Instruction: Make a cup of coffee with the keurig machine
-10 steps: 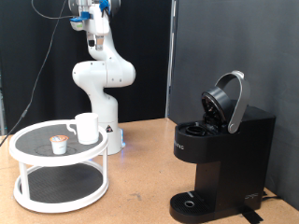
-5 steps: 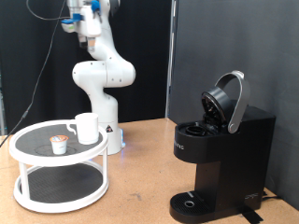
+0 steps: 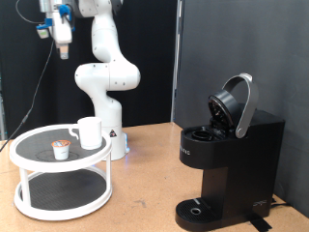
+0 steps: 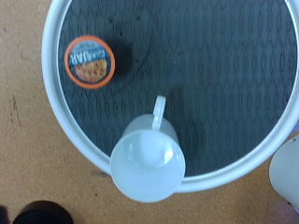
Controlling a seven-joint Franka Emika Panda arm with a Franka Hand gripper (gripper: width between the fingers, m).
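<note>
Counting one white cup (image 4: 148, 164), one pod (image 4: 88, 60), one black keurig machine (image 3: 224, 159), lid up; my gripper (image 3: 62, 48) hangs high, empty, whether open or closed unclear.

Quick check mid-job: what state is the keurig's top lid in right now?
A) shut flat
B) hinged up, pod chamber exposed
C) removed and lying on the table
B: in the exterior view the keurig machine has its rounded lid tilted up and back.
</note>
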